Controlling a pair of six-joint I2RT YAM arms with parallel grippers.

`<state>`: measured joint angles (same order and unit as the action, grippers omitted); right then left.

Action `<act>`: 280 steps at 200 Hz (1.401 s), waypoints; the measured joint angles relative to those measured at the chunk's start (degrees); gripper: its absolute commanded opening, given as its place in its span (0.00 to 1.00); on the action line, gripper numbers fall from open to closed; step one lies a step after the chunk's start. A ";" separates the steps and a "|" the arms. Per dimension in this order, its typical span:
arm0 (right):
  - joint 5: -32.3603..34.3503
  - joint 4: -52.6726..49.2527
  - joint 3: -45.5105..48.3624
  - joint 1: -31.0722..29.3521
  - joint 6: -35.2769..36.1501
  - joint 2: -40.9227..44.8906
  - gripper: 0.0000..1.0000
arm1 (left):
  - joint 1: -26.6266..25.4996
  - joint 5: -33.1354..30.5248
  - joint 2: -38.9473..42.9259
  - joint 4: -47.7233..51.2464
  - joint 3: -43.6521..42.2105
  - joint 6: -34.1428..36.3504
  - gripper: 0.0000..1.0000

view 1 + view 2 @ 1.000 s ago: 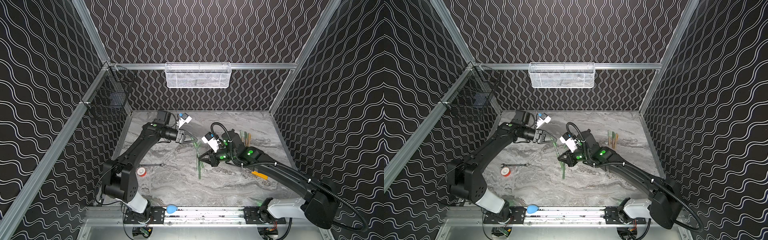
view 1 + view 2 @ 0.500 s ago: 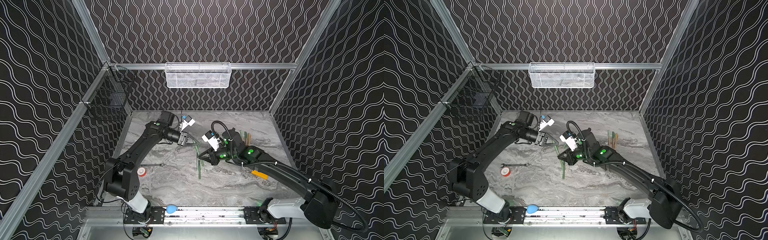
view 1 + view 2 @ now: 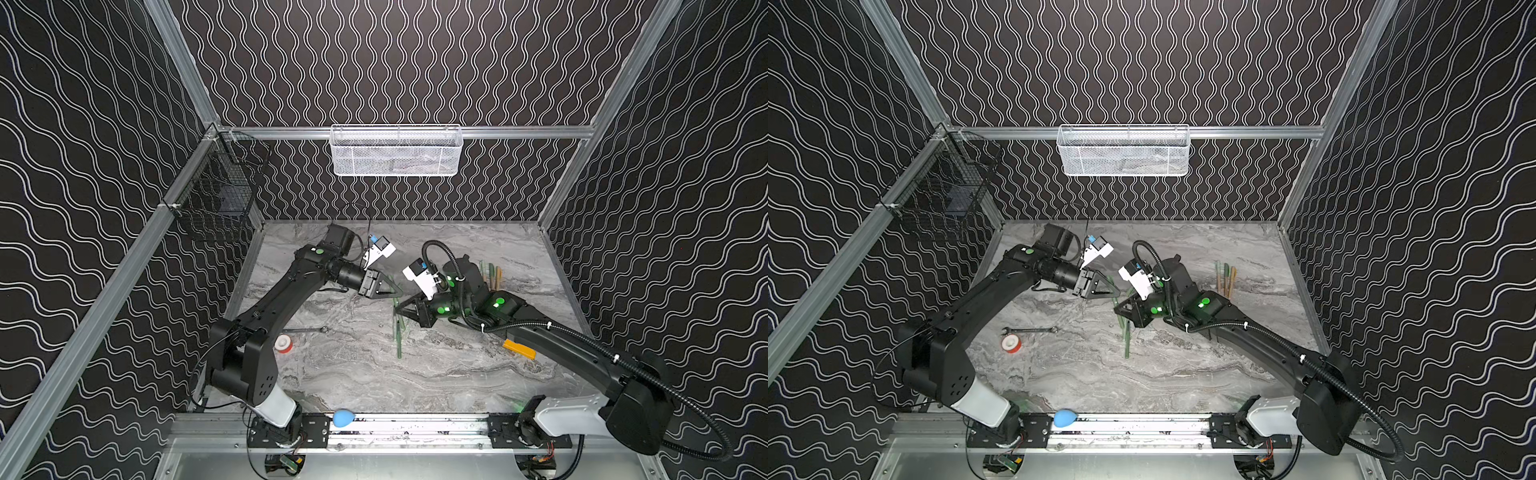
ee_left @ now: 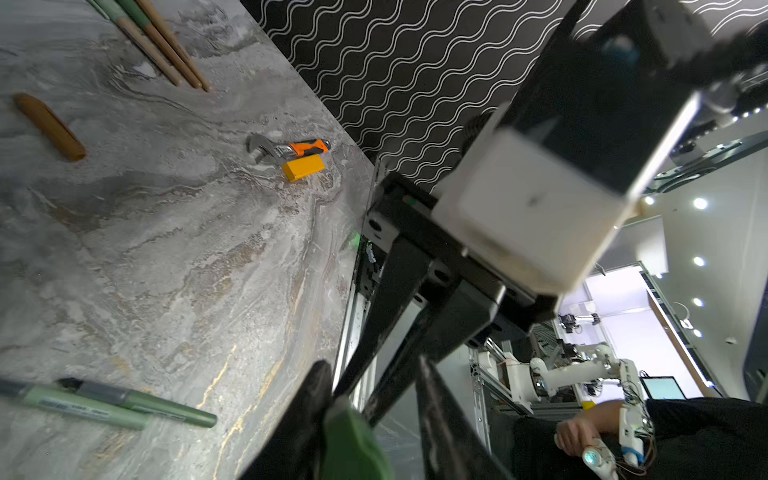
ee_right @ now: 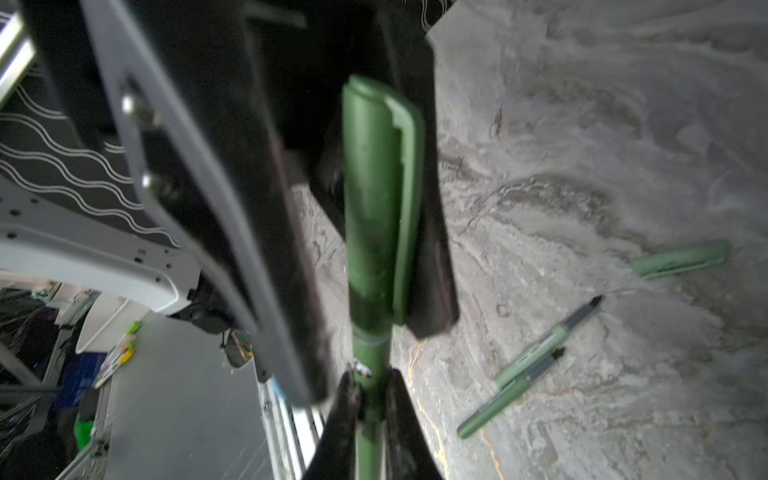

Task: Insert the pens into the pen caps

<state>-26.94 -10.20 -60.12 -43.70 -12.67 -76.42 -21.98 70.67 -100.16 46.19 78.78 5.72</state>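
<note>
Right wrist view: a pen was clenched by the right tool. Its cap was flanked by the released left tool.

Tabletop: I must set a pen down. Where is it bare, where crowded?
Bare: front strip between tape roll, loose pens, utility knife, front rail. Crowded: mid-table, left end effector and right end effector tip-to-tip by those pens.

Mid-tabletop is blocked: the left hand and right hand meet tip to tip, with a dark green pen bridging them. Two loose pens lie just in front. A wrench and tape roll occupy the near left. A utility knife sits near right beside the arm, and a row of pens far right. The front centre strip is open.
</note>
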 measured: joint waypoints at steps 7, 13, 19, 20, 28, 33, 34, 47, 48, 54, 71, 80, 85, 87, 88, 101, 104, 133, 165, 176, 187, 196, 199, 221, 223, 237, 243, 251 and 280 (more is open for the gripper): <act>0.35 0.55 -0.20 0.00 0.00 -0.07 0.04 | 0.02 0.04 0.07 0.35 0.04 0.00 0.42; 0.55 0.79 -0.37 0.00 -0.02 -0.13 0.04 | 0.02 0.02 0.11 0.48 0.04 0.00 0.41; 0.55 1.05 -0.44 0.02 -0.28 -0.17 0.04 | 0.02 0.02 0.17 0.61 0.11 0.02 0.38; 0.57 1.07 -0.44 0.02 -0.31 -0.17 0.04 | 0.02 0.00 0.20 0.61 0.11 0.02 0.37; 0.55 1.29 -0.44 0.00 -0.33 -0.17 0.04 | 0.02 -0.33 0.28 0.63 0.15 0.02 0.24; 0.48 1.40 -0.44 0.00 -0.33 -0.20 0.04 | 0.02 -0.70 0.35 0.61 0.15 0.07 0.18; 0.48 1.40 -0.44 0.00 -0.33 -0.20 0.04 | 0.04 -0.79 0.37 0.63 0.15 0.04 0.17; 0.07 1.46 -0.50 -0.02 -1.27 -0.15 0.04 | 0.22 -2.25 0.42 0.42 0.15 0.90 0.05; 0.07 1.46 -0.50 -0.02 -1.29 -0.15 0.04 | 0.22 -2.27 0.42 0.42 0.15 0.90 0.05; 0.02 1.46 -0.50 -0.02 -1.31 -0.17 0.05 | 0.22 -2.78 0.44 0.15 0.17 0.87 0.02; 0.11 1.46 -0.55 -0.02 -1.44 -0.28 0.06 | 0.22 -3.37 0.50 0.24 0.33 0.83 0.00; 0.11 1.46 -0.66 0.00 -1.42 -0.35 0.07 | 0.22 -3.72 0.52 0.37 0.48 0.83 0.00; 0.11 1.51 -0.66 0.00 -1.42 -0.42 0.09 | 0.22 -3.80 0.52 0.48 0.59 0.83 0.00; 0.11 1.51 -0.66 0.00 -1.42 -0.44 0.10 | 0.22 -3.87 0.52 0.55 0.61 0.83 0.00; 0.11 1.51 -0.68 0.00 -1.42 -0.44 0.10 | 0.22 -3.93 0.52 0.59 0.66 0.83 0.00; 0.09 1.51 -0.81 0.00 -1.44 -0.66 0.16 | 0.22 -4.31 0.50 0.79 0.85 0.85 0.00; 0.09 1.49 -0.87 0.00 -1.42 -0.72 0.18 | 0.22 -4.35 0.50 0.87 0.90 0.85 0.00; -0.26 1.77 -1.86 -0.02 -1.40 -2.27 0.25 | 0.61 -3.87 0.48 1.46 1.73 0.83 0.00; -0.55 3.76 -2.62 -0.02 -1.46 -3.67 0.17 | 2.25 -2.29 0.83 1.03 1.84 0.57 0.00; -0.87 4.50 -2.91 -0.09 -1.44 -4.02 0.12 | 2.54 -2.10 0.94 0.42 1.77 0.39 0.00; -1.07 4.68 -3.08 -0.11 -1.77 -4.20 0.08 | 2.69 -2.05 0.98 -0.15 1.70 0.33 0.00; -1.11 4.76 -3.21 -0.11 -1.75 -4.37 0.07 | 2.89 -1.97 1.01 -0.31 1.62 0.20 0.00; -1.11 4.87 -3.23 -0.11 -1.75 -4.42 0.06 | 2.97 -1.88 1.05 -0.39 1.53 0.15 0.03; -1.40 5.79 -3.63 -0.11 -1.77 -4.83 0.04 | 4.15 -1.05 1.68 -1.75 1.01 -1.31 0.32; -1.42 5.92 -3.69 -0.11 -1.77 -4.90 0.04 | 4.31 -0.87 1.75 -1.90 0.98 -1.49 0.35; -0.92 6.19 -4.00 -0.07 -1.42 -5.11 0.04 | 5.44 1.38 2.40 -3.10 0.92 -3.13 0.44; -0.76 6.10 -4.00 0.00 -1.42 -5.22 0.04 | 5.95 1.75 2.75 -3.56 0.92 -4.22 0.48; -0.68 5.97 -4.02 0.00 -1.42 -5.33 0.04 | 6.51 2.10 3.02 -4.04 0.92 -4.48 0.56; 0.07 4.07 -4.22 0.17 -1.42 -5.38 0.04 | 8.11 2.14 3.08 -5.25 1.03 -5.81 0.61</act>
<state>-26.87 -6.13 -64.34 -43.53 -14.09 -81.80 -13.87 72.82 -97.08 40.95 79.81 -0.10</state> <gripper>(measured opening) 0.121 0.611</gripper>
